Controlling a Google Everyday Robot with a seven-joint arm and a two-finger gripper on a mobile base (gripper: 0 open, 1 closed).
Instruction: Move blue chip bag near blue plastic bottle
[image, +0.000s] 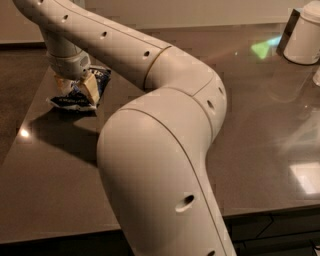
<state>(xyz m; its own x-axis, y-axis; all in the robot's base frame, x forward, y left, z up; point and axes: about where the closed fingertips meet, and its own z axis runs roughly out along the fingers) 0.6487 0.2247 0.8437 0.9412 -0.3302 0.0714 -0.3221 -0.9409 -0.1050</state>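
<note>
Gripper (76, 86) was low over the far left part of the dark table (260, 150), at the end of the white arm (165, 150), which filled most of the view. The arm's near segment rose from the bottom edge, bent at a wide elbow in the middle, and ran up and left to the wrist.

The two tan fingers (91, 87) pointed down and stood on either side of the blue chip bag (75, 100). One was on the bag's left, the other across its middle. The jaws were about half open and closing around the bag, not yet pinching it. The wrist hid the actual contact. The bag was crumpled, with one end sticking up to the right of the fingers. Its lower edge, with white lettering, lay on or just above the surface.

The bag sat close to the table's left edge, with the arm's shadow (65, 135) on the tabletop just in front of it.

A white container (305, 37) stood at the far right corner, well apart from the bag. A green reflection (265, 47) showed on the surface beside it.
</note>
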